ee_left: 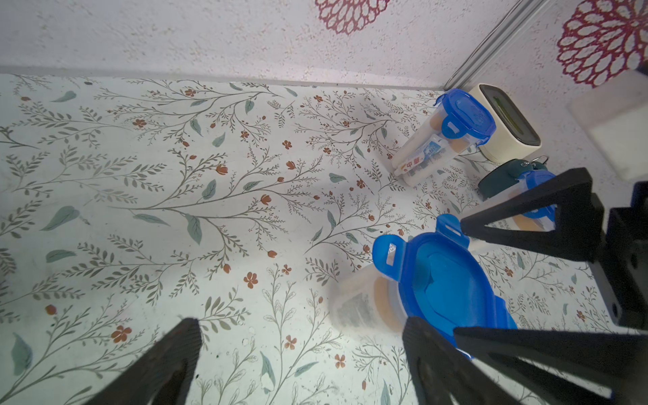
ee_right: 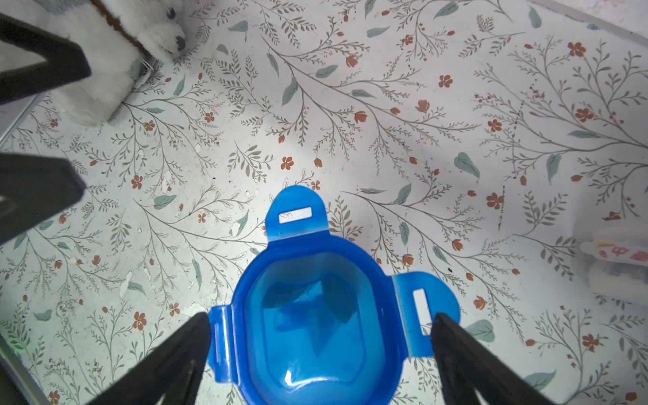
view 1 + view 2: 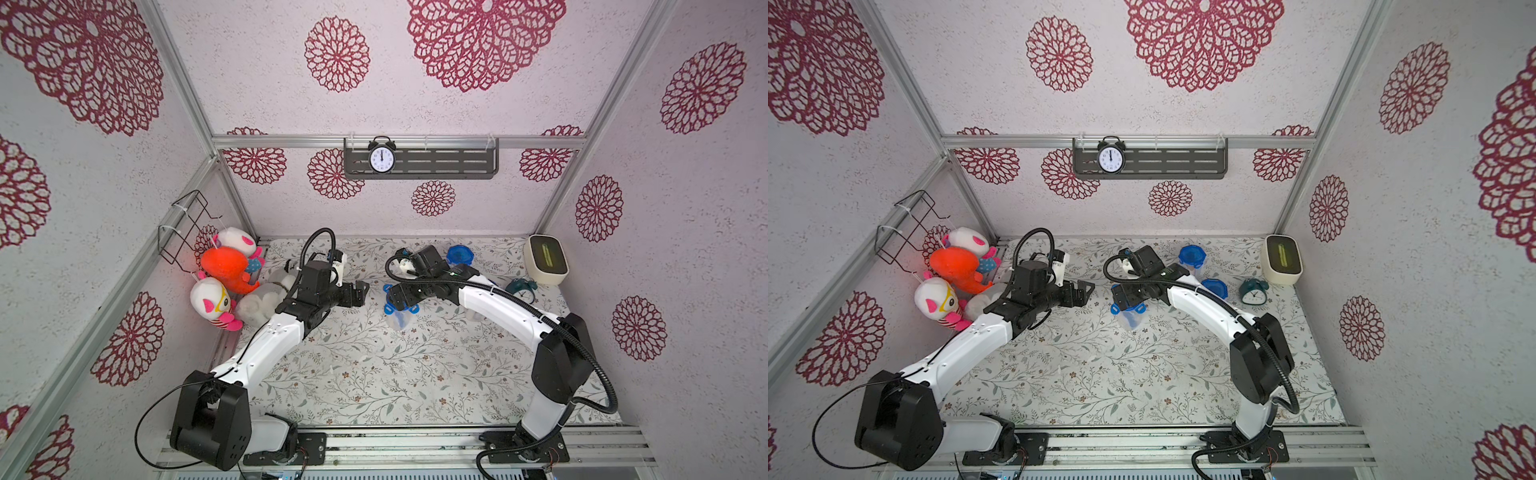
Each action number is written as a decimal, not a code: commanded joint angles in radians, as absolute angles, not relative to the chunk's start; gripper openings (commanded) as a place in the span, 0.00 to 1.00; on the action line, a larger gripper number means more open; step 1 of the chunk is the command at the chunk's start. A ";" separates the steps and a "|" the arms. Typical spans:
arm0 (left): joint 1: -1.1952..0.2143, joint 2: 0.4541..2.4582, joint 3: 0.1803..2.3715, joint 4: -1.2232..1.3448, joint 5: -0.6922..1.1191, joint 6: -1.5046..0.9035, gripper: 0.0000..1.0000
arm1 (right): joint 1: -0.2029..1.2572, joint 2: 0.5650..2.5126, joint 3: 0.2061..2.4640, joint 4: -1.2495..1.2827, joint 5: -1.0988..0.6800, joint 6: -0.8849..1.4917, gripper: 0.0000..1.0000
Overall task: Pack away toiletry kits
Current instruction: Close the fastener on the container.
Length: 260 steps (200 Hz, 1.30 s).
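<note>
Three clear toiletry kit jars with blue lids show. The middle jar (image 3: 397,321) (image 3: 1128,318) stands mid-table, right under my right gripper (image 3: 398,303) (image 3: 1125,299). In the right wrist view its blue lid (image 2: 315,315) sits between the wide-apart fingers of my right gripper (image 2: 321,321), with two tabs flared out and one folded down. My left gripper (image 3: 362,293) (image 1: 301,336) hovers open just left of that jar (image 1: 441,280), holding nothing. A second jar (image 3: 459,254) (image 1: 452,133) with a toothpaste tube inside stands at the back. The third jar (image 3: 1214,287) (image 1: 536,196) stands beside the teal clock.
Plush toys (image 3: 226,266) and a white fluffy one (image 3: 259,305) crowd the left wall under a wire basket (image 3: 187,224). A teal alarm clock (image 3: 521,289) and a cream box (image 3: 545,259) sit at the back right. On the back wall hangs a shelf (image 3: 449,162).
</note>
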State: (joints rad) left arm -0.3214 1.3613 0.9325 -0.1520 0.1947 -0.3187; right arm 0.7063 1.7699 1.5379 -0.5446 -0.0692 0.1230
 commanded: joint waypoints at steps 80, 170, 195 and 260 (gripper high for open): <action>-0.304 1.359 0.927 -0.116 0.212 -0.326 0.94 | 0.732 1.807 1.612 -0.624 -0.022 0.036 0.99; -0.295 1.355 0.925 -0.120 0.210 -0.326 0.94 | 0.733 1.858 1.638 -0.678 -0.026 0.005 0.99; -0.293 1.351 0.923 -0.119 0.210 -0.327 0.94 | 0.730 1.870 1.648 -0.707 -0.032 -0.025 0.99; -0.288 1.345 0.917 -0.116 0.209 -0.326 0.94 | 0.705 1.880 1.641 -0.727 -0.108 -0.072 0.99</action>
State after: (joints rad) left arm -0.2981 1.3613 0.9318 -0.1429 0.2012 -0.3229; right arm 0.7200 1.8576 1.6398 -0.6586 -0.0776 -0.0345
